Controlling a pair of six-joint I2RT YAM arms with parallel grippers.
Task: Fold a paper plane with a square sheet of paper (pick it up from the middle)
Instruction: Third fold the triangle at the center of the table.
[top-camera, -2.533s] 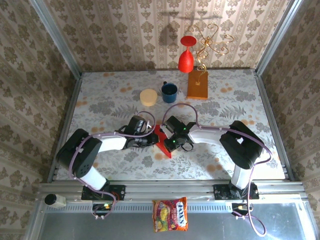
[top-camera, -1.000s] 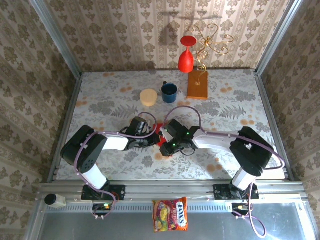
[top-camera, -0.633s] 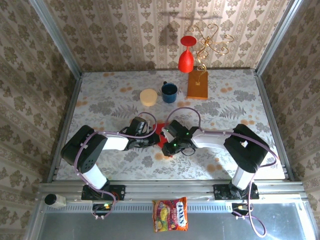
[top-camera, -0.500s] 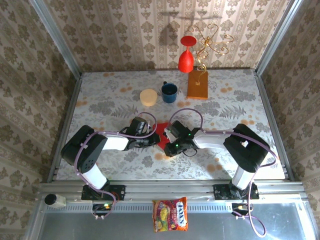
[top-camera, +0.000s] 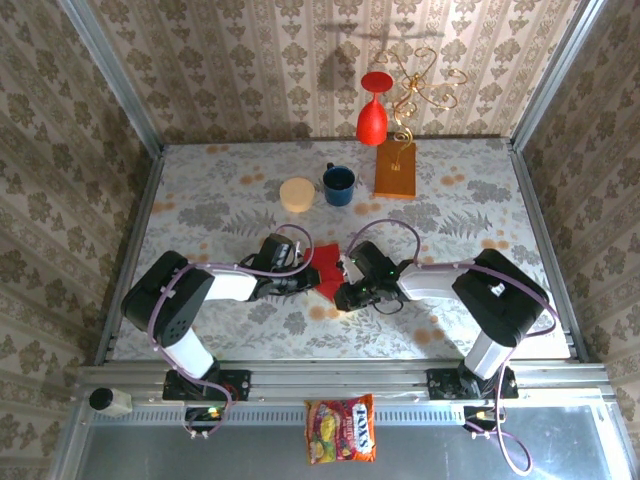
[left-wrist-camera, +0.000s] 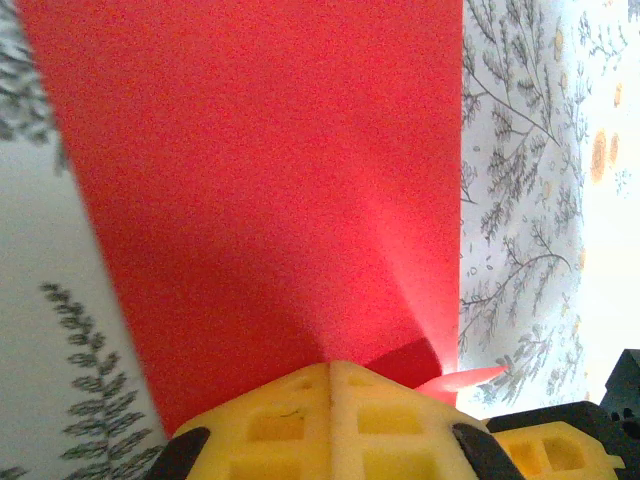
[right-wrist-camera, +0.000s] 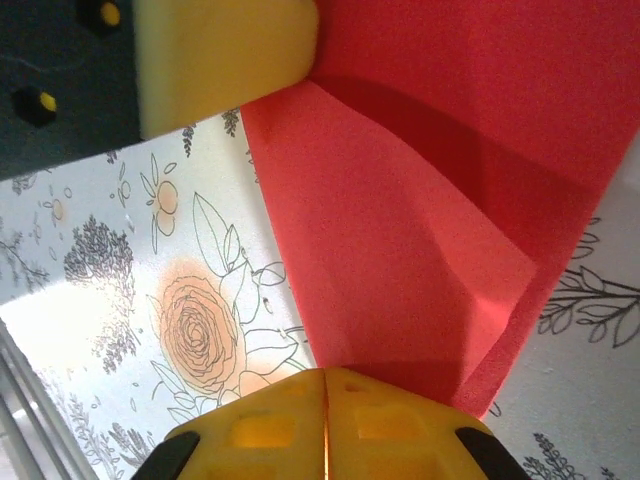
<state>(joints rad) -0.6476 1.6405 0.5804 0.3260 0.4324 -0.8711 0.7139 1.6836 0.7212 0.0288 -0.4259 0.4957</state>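
Item: square sheet of paper (top-camera: 326, 266), red, part-folded, pinched between two grippers at mid-table.

Left gripper (top-camera: 304, 281) has its yellow pads pressed together on the sheet's left side (left-wrist-camera: 280, 190); right gripper (top-camera: 346, 292) is likewise closed on the sheet's near right edge (right-wrist-camera: 420, 200), where a creased flap overlaps a lower layer. Sheet sits just above the floral table (top-camera: 200, 200). Far side, well apart from the sheet: cream round disc (top-camera: 296, 194), blue mug (top-camera: 338, 185), orange-brown block (top-camera: 396, 169), red goblet vase (top-camera: 372, 108), gold wire ornament (top-camera: 425, 85). Near edge: sweets bag (top-camera: 342, 429).
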